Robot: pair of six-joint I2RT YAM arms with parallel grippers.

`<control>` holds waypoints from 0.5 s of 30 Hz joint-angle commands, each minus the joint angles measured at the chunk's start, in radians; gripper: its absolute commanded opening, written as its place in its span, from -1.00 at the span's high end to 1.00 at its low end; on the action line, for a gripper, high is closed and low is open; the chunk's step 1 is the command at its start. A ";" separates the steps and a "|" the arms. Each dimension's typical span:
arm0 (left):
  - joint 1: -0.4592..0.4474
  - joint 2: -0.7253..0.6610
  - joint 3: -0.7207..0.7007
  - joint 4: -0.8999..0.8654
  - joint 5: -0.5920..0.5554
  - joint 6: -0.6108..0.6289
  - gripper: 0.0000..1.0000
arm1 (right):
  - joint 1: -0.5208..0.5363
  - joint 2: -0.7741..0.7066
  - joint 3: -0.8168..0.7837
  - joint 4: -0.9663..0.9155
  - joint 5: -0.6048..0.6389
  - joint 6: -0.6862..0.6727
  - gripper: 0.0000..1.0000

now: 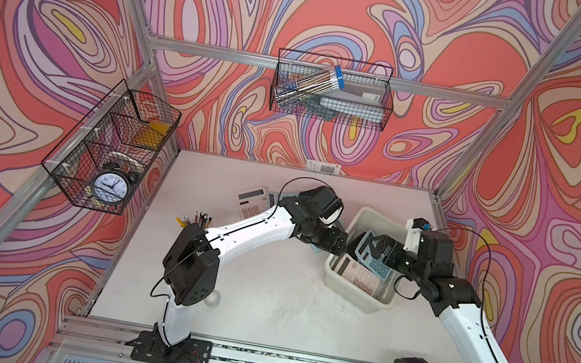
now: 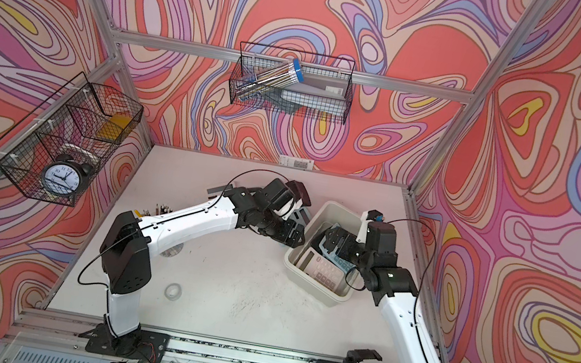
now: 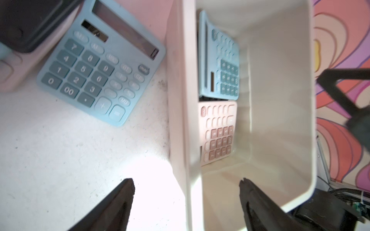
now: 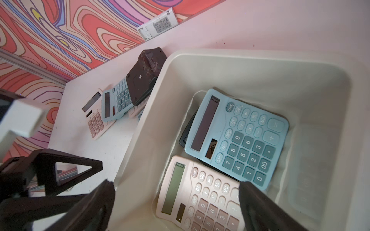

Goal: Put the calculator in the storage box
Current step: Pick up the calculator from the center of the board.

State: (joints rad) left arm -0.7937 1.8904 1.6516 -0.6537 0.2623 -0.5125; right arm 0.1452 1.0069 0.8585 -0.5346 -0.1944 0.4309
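Note:
The off-white storage box stands at the table's right. Inside it a blue calculator lies beside a pink calculator, partly on a black one. My right gripper hangs open over the box, holding nothing. At the box's left wall my left gripper is open and empty, one finger over the table and one over the box's inside. Another blue calculator lies flat on the table just outside that wall.
Further calculators lie to the left of the box: a pink one, a blue one and a black one face down. A pencil cup and a tape roll are on the left. Wire baskets hang on the walls.

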 commanded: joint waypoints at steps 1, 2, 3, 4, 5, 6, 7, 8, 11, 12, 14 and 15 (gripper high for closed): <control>0.064 -0.071 -0.084 0.091 -0.008 0.000 -0.76 | -0.004 0.026 0.021 0.025 -0.096 -0.001 -0.97; 0.086 -0.079 -0.108 0.107 -0.015 -0.003 -0.76 | -0.003 0.035 0.024 0.024 -0.110 -0.001 -0.96; 0.109 -0.081 -0.125 0.117 -0.026 -0.003 -0.76 | -0.003 0.043 0.027 0.024 -0.116 -0.003 -0.96; 0.129 -0.081 -0.134 0.122 -0.033 0.001 -0.77 | -0.004 0.047 0.029 0.025 -0.119 -0.002 -0.96; 0.151 -0.076 -0.137 0.126 -0.045 0.009 -0.77 | -0.003 0.051 0.032 0.023 -0.120 -0.003 -0.96; 0.173 -0.066 -0.134 0.123 -0.064 0.015 -0.78 | -0.003 0.053 0.035 0.019 -0.119 -0.004 -0.97; 0.193 -0.056 -0.128 0.117 -0.075 0.020 -0.78 | -0.003 0.055 0.039 0.017 -0.117 -0.004 -0.96; 0.215 -0.045 -0.125 0.119 -0.091 0.024 -0.78 | -0.002 0.055 0.043 0.012 -0.116 -0.007 -0.96; 0.279 -0.012 -0.125 0.140 -0.118 0.017 -0.77 | -0.003 0.052 0.054 -0.006 -0.104 -0.014 -0.96; 0.300 -0.001 -0.126 0.152 -0.118 0.012 -0.75 | -0.004 0.049 0.057 -0.012 -0.098 -0.017 -0.97; 0.338 0.021 -0.122 0.168 -0.124 -0.003 -0.74 | -0.003 0.045 0.060 -0.024 -0.080 -0.021 -0.96; 0.356 0.029 -0.118 0.175 -0.125 -0.011 -0.73 | -0.003 0.042 0.061 -0.027 -0.070 -0.022 -0.97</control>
State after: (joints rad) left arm -0.4721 1.8816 1.5295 -0.5121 0.1684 -0.5129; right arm 0.1452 1.0603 0.8921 -0.5407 -0.2867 0.4263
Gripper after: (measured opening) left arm 0.873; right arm 0.983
